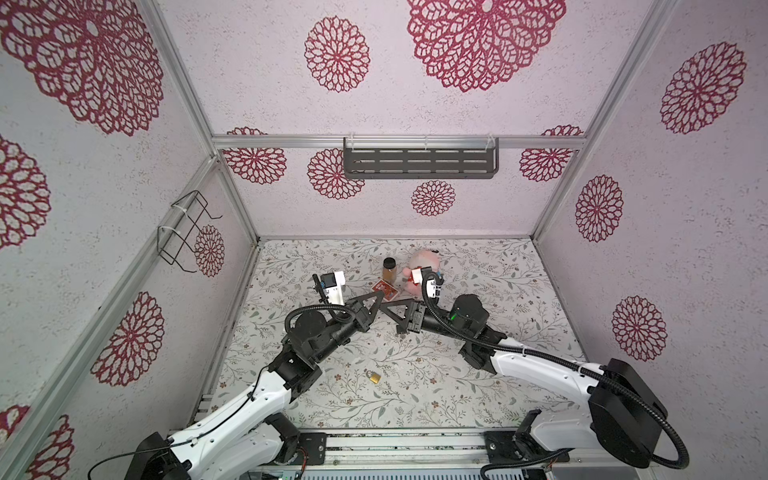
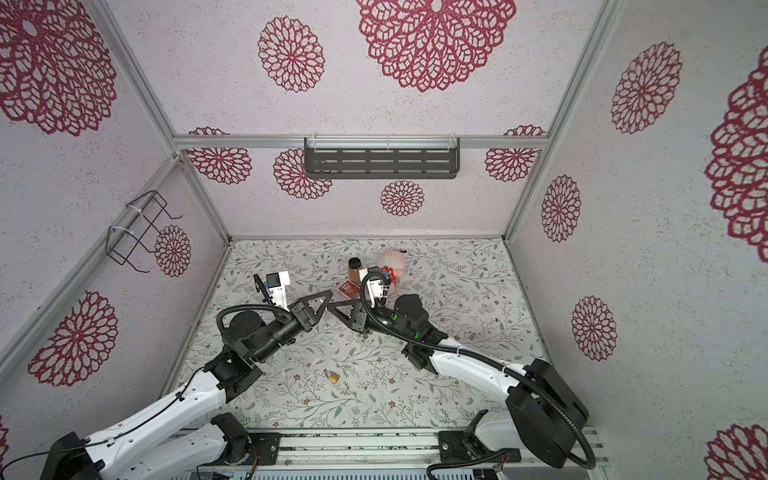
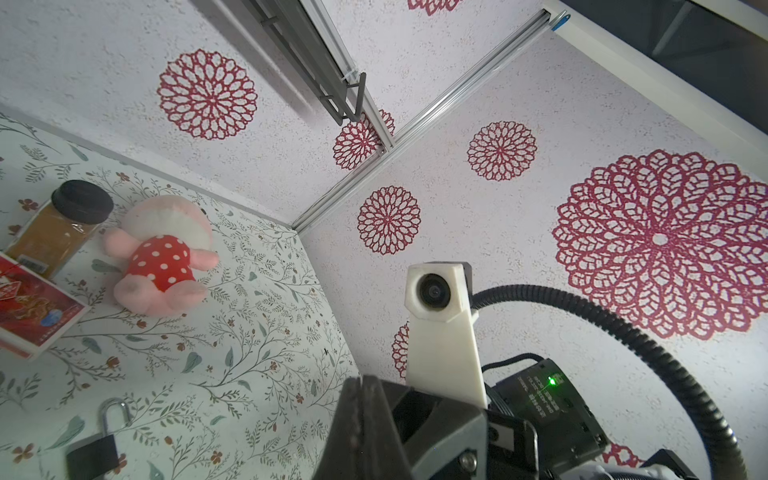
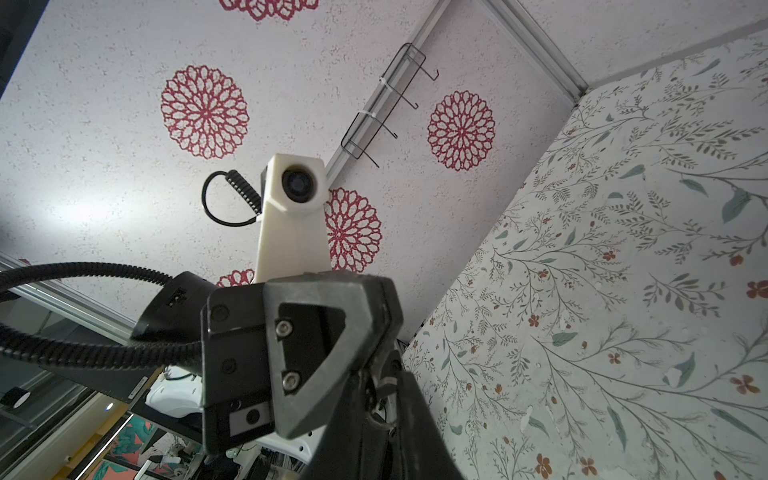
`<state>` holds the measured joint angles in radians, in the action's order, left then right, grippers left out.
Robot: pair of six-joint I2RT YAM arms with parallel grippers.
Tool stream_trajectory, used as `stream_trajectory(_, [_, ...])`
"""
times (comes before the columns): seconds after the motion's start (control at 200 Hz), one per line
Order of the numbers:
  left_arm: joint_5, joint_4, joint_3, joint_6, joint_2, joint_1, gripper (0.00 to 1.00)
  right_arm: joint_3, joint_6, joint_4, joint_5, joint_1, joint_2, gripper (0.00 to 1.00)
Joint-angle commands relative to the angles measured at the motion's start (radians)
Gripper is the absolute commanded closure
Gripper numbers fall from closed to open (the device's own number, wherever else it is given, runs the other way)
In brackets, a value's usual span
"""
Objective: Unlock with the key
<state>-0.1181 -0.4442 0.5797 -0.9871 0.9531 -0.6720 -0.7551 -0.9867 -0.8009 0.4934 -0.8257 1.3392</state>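
My two grippers meet tip to tip above the middle of the floral table in both top views. The left gripper is shut. In the right wrist view a small key ring with a silver piece, the key, hangs at its tip. The right gripper has its fingers close on either side of that ring. A small brass padlock lies near the table's front. A black padlock with a silver shackle lies on the table in the left wrist view.
Behind the grippers stand a brown spice jar, a pink plush toy and a flat red box. A wire rack hangs on the left wall. A slotted grey shelf is on the back wall.
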Motion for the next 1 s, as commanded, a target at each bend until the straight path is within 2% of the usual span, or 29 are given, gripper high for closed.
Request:
stream_trajectory(0.0, [-0.01,-0.03,0.032,0.012,0.009,0.005,1.0,-0.011,-0.015,-0.072,0.015,-0.005,0.0,0.85])
stream_trajectory(0.275, [-0.005,-0.026,0.04,0.01,0.019,0.004,1.0,-0.006,-0.036,-0.093,0.0,-0.006,0.0,0.99])
stream_trajectory(0.36, [-0.005,-0.026,0.042,0.007,0.018,0.004,1.0,-0.007,-0.036,-0.087,-0.008,-0.007,-0.006,1.0])
stream_trajectory(0.445, [-0.005,-0.027,0.042,0.005,0.014,0.005,0.93,-0.007,-0.035,-0.074,-0.02,-0.007,-0.014,1.0])
stream_trajectory(0.555, [-0.005,-0.028,0.04,0.001,0.008,0.004,0.79,-0.006,-0.033,-0.063,-0.031,-0.007,-0.023,1.0])
stream_trajectory(0.665, [0.002,-0.016,0.039,-0.003,-0.004,0.005,0.75,0.002,-0.034,-0.053,-0.045,-0.005,-0.032,1.0])
stream_trajectory(0.891, [0.016,0.023,0.035,-0.006,-0.023,0.015,0.77,0.015,-0.06,-0.064,-0.036,0.0,-0.044,1.0])
stream_trajectory(0.996, [0.017,0.038,0.035,-0.005,-0.028,0.02,0.82,0.019,-0.065,-0.058,-0.033,0.0,-0.049,1.0])
